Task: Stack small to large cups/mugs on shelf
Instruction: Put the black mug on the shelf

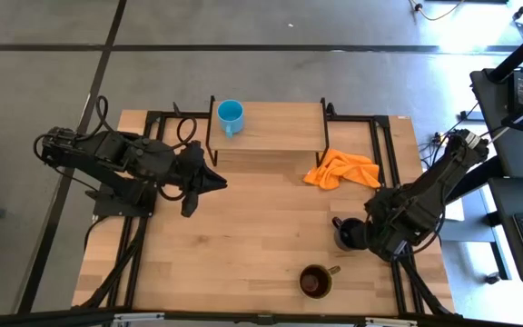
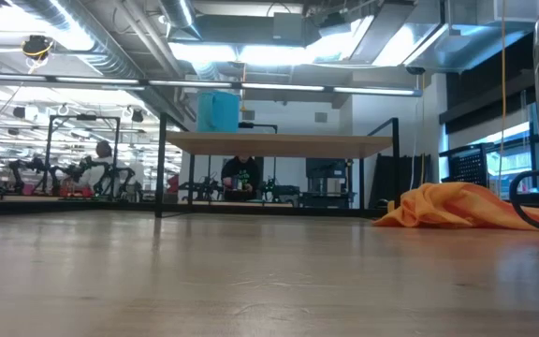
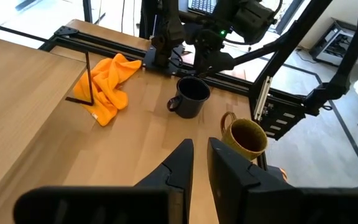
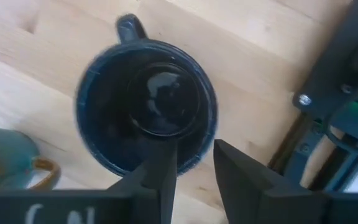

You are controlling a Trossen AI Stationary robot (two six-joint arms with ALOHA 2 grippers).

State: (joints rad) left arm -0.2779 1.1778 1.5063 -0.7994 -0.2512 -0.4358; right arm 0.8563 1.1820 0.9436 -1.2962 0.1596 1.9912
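Observation:
The small light-blue mug [image 1: 230,115] stands upright on the left end of the shelf [image 1: 280,127], a low light-wood board at the table's far side. The black mug [image 3: 191,96] stands upright on the table at the right. My right gripper [image 4: 194,152] points down over it, open. One finger is above the mug's inside and the other outside its wall, on the side away from the handle [image 4: 128,26]. The brown mug [image 1: 315,281] stands near the front edge. My left gripper [image 3: 201,144] hangs above the table's left part, with a narrow gap between its fingers and nothing in it.
A crumpled orange cloth [image 1: 341,170] lies on the table beside the shelf's right legs. Black metal rails [image 1: 384,145] run along the table's sides. Bare wood [image 1: 261,227] spreads between the two arms. The brown mug stands close to the black one.

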